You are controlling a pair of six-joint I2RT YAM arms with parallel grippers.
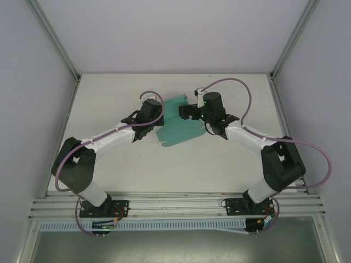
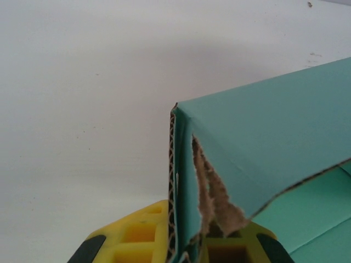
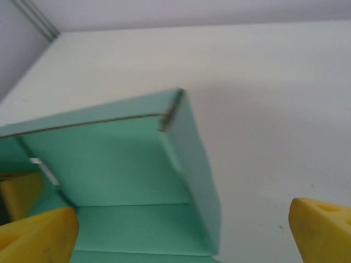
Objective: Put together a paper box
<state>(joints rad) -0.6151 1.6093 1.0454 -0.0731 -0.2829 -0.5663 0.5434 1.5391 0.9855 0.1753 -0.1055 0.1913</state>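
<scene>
The left gripper [image 2: 186, 249] is closed tight on an upright wall of the teal-green corrugated-card paper box [image 2: 263, 142]. Its yellow fingers [image 2: 137, 241] press on either face of the card near the wall's end. The right gripper [image 3: 181, 238] stands spread wide and grips nothing. One of its fingers sits low at the left over the box's floor panel. The other hangs over the bare white counter [image 3: 274, 109], apart from the card, and a corner of the box rises between them. I cannot tell whether the left-hand finger touches the card.

From above, the box lies part-folded in the middle of the counter, just between the two grippers. Its far walls are raised and flat flaps spread toward the arm bases.

The left wrist view brings out the fluted cut edge of the pinched wall and a torn patch [image 2: 215, 203] where the teal facing is ripped to brown. The right wrist view gives the box's inside: a floor panel with two walls meeting at a raised corner.
</scene>
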